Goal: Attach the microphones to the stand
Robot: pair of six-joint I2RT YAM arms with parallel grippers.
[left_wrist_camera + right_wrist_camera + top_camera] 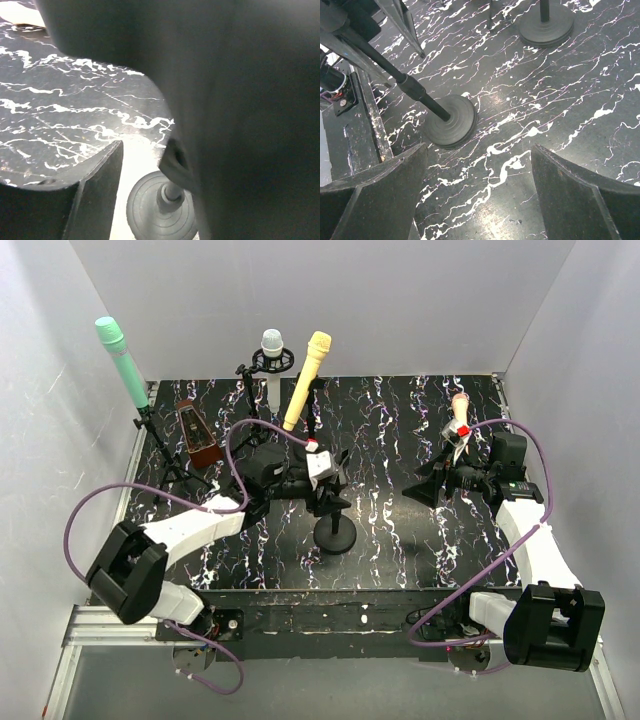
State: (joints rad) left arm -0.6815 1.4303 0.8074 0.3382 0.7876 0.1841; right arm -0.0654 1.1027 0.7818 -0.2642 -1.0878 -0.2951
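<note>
The peach-pink stick-shaped plastic microphone (pixel 460 408) is seen upright near the right gripper (pixel 479 155) – jaws spread wide, nothing held – and is judged light, stiff and slick, best taken mid-shaft, while the left gripper's (pixel 335 485) jaws are about half open.

Overhead camera looks down; both close wrist cameras share the round stand base (pixel 335 536).

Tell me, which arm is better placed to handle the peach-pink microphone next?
Probably the right. The right gripper, jaws open and empty, is close beside the peach-pink microphone. The left gripper is farther away, at the middle stand.
</note>
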